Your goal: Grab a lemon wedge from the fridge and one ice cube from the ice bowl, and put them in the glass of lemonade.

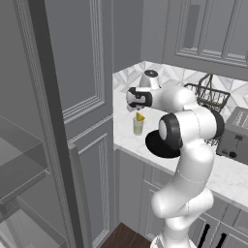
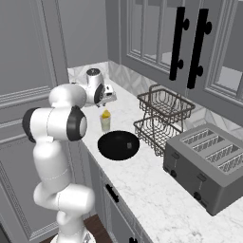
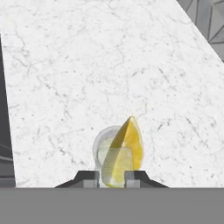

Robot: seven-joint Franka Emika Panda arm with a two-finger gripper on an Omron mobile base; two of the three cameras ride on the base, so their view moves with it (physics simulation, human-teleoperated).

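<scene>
The gripper (image 3: 110, 175) clasps the ice cube (image 3: 124, 152) over the glass of lemonade (image 3: 107, 151) (drop step); releasing it seems next.

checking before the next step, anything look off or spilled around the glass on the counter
Nothing spilled. The lemon wedge sticks up pointed out of the glass, below the gripper's fingertips. The black bowl sits flat beside the glass on the counter, and the wire basket and toaster stand upright. The fridge door stands open.

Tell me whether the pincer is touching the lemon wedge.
Not touching: in the hand view the pincer clamps the ice cube between its tips.
</scene>
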